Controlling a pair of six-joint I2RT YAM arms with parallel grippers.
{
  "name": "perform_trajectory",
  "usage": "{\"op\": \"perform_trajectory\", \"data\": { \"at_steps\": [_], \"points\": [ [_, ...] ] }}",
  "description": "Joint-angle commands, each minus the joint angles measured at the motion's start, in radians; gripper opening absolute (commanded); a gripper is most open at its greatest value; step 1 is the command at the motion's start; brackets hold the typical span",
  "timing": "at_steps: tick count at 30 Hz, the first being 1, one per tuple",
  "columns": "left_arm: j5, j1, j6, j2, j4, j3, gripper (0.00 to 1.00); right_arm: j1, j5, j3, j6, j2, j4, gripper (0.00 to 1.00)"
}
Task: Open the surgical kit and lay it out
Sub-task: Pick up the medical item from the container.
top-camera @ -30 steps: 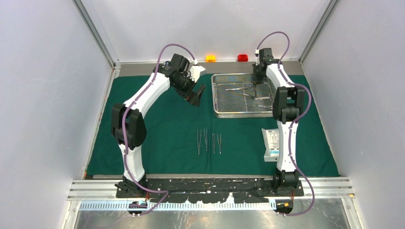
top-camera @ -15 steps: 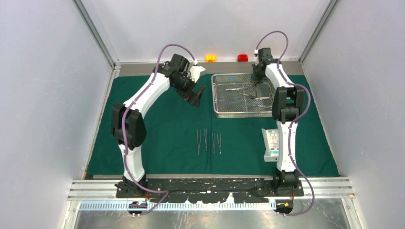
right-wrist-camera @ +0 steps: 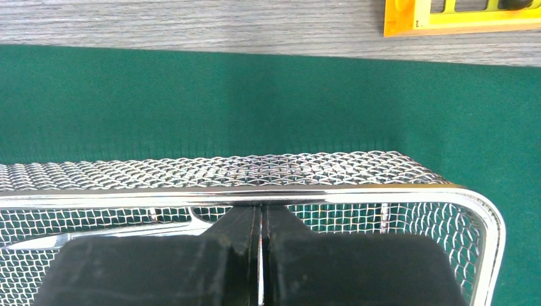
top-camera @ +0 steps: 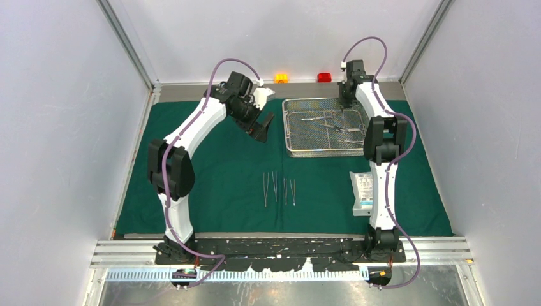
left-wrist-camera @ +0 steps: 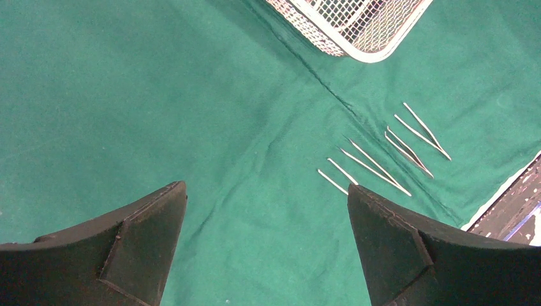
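The dark green drape (top-camera: 210,172) lies spread flat. The steel wire-mesh tray (top-camera: 288,131) stands on it at the back right and holds several slim silver forceps (top-camera: 325,121). Several tweezers (top-camera: 279,189) lie side by side on the drape near the middle; the left wrist view shows them too (left-wrist-camera: 383,159). A flat white pouch (top-camera: 362,191) lies by the right arm. My left gripper (top-camera: 263,127) hangs open and empty over the drape (left-wrist-camera: 265,188), left of the tray (left-wrist-camera: 357,25). My right gripper (top-camera: 344,105) is inside the tray at its back rim (right-wrist-camera: 383,189), shut (right-wrist-camera: 260,213) on a thin silver instrument.
An orange block (top-camera: 281,78) and a red block (top-camera: 324,77) sit on the grey strip behind the drape. A yellow box (right-wrist-camera: 459,16) shows there in the right wrist view. Walls close in the left, right and back.
My right wrist has shifted slightly toward the tray's back edge, and the instruments in the tray have moved a little with it. The left arm has not moved.
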Motion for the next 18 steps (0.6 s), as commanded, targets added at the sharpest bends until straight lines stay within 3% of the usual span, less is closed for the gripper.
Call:
{"op": "perform_trajectory", "data": {
  "at_steps": [1,18],
  "points": [
    [0.028,-0.001,0.006,-0.044,-0.002,0.006,1.00,0.003,-0.007,0.038,0.000,-0.106,0.035,0.00],
    [0.047,-0.002,-0.039,0.003,0.005,0.091,1.00,0.004,-0.051,-0.008,-0.002,-0.247,0.017,0.01]
  ]
}}
